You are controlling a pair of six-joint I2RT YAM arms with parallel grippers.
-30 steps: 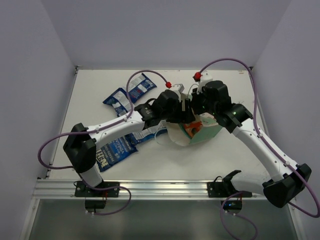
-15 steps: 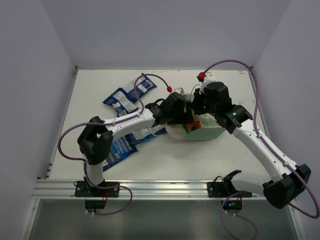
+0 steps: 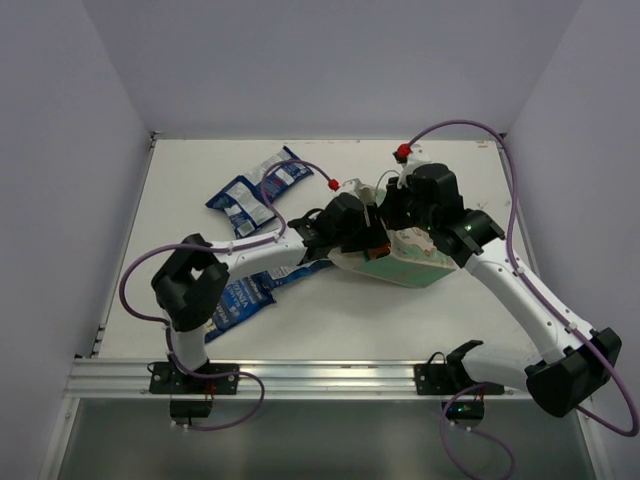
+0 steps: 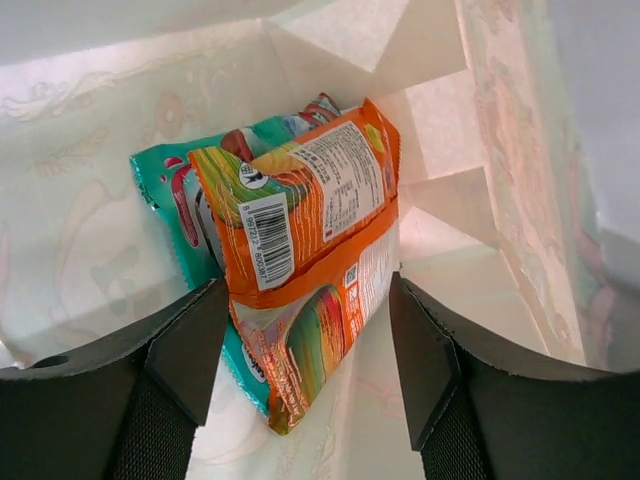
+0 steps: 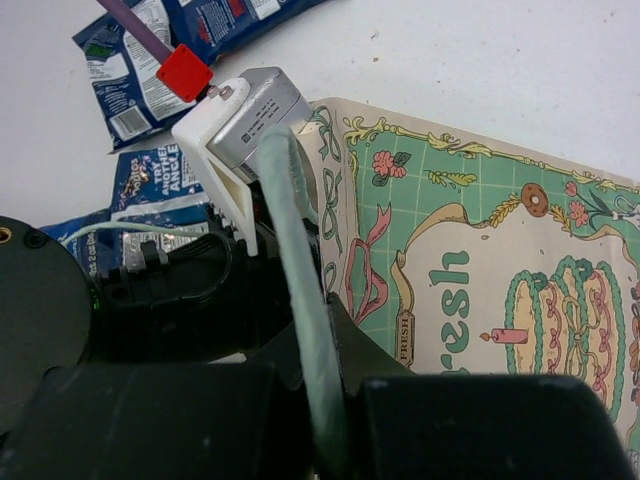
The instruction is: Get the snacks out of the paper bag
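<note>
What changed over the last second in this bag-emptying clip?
The left claw pushed deeper into the paper bag and is open on either side of the orange packet. The paper bag settled flatter on its side, stretching toward the right. The right claw kept pinching the bag's handle; the blue packets on the table stayed put.

White table (image 3: 330,330), pale lilac walls (image 3: 330,60)

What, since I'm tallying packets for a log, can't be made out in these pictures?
- Top external: the paper bag's inside and the left tool, hidden by the left arm and the bag's wall.
- Left wrist: most of the teal packet, behind the orange packet; anything beneath them.
- Right wrist: the bag's far end, cut off by the right edge.
</note>
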